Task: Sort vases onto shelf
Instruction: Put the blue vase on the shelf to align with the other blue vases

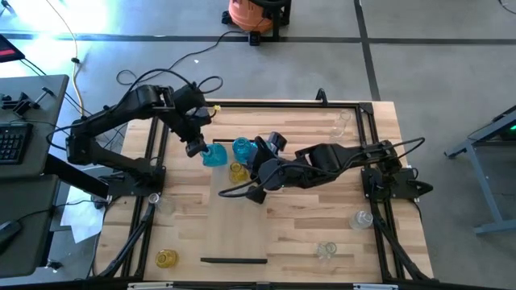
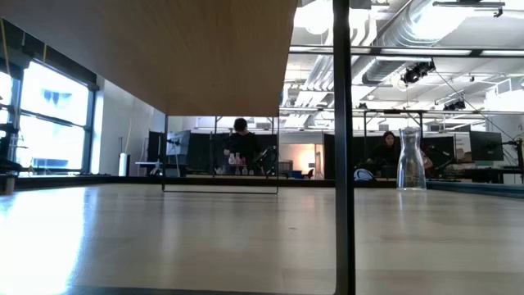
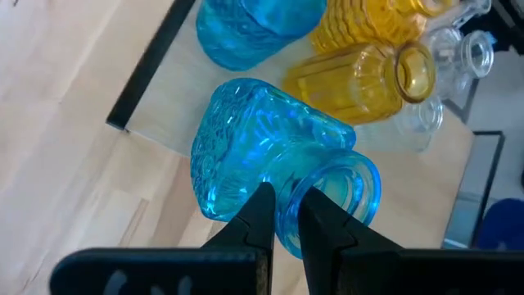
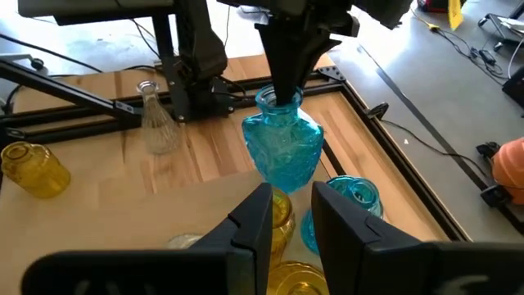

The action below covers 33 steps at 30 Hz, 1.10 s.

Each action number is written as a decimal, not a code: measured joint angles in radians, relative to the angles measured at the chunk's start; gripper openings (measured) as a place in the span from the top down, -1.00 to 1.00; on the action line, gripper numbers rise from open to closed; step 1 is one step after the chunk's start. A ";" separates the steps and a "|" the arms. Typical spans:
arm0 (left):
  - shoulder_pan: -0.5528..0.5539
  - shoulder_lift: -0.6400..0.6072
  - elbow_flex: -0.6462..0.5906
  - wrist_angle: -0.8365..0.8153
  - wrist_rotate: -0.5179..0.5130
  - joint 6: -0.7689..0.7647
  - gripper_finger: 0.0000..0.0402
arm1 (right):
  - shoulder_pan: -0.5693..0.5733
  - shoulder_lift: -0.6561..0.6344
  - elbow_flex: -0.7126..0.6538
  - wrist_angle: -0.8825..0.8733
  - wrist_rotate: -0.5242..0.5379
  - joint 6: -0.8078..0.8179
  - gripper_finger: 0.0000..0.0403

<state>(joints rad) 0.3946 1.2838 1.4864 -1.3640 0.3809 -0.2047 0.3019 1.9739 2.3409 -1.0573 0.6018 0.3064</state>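
Observation:
My left gripper (image 1: 197, 148) is shut on a blue vase (image 3: 262, 147) over the end of the pale shelf (image 3: 168, 123), next to its dark end strip. A second blue vase (image 3: 254, 29), two yellow vases (image 3: 360, 74) and clear ones (image 3: 458, 53) stand on their bases on the shelf beside it. My right gripper (image 4: 291, 215) hovers open above these vases, close to the held vase (image 4: 285, 147), with nothing between its fingers. In the low view the shelf's underside (image 2: 164, 49) shows overhead. My left gripper holds the blue vase by the rim of its mouth (image 3: 288, 215). The glass wall is pinched between the fingers, one finger inside the mouth and one outside. The fingers come steeply from above (image 4: 282, 82). The vase hangs below them clearly tilted; whether its base touches the shelf I cannot tell.
Loose vases stand on the plank table: a yellow one (image 1: 166, 258) near left, clear ones at the near right (image 1: 326, 250), right (image 1: 362, 217), far right corner (image 1: 340, 122) and by the left arm's base (image 4: 155, 119). A black metal frame (image 1: 371, 129) rims the table.

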 joint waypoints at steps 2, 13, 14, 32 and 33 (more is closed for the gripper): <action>0.019 0.000 0.000 -0.001 0.002 0.000 0.90 | 0.000 0.000 0.000 0.000 0.000 -0.002 0.65; 0.091 0.059 0.001 -0.017 0.075 -0.002 0.90 | 0.000 0.000 0.000 0.000 0.000 -0.038 0.65; 0.091 0.062 0.002 -0.017 0.076 -0.002 0.89 | 0.000 0.000 0.000 0.000 -0.001 -0.038 0.65; 0.090 0.058 0.085 -0.032 0.037 -0.034 0.78 | 0.002 0.000 0.000 0.000 -0.008 -0.061 0.65; 0.090 0.058 0.085 -0.032 0.038 -0.037 0.78 | 0.002 0.000 0.000 0.000 -0.009 -0.061 0.65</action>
<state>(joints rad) 0.4850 1.3416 1.5718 -1.3960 0.4189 -0.2417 0.3038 1.9739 2.3409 -1.0573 0.5927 0.2451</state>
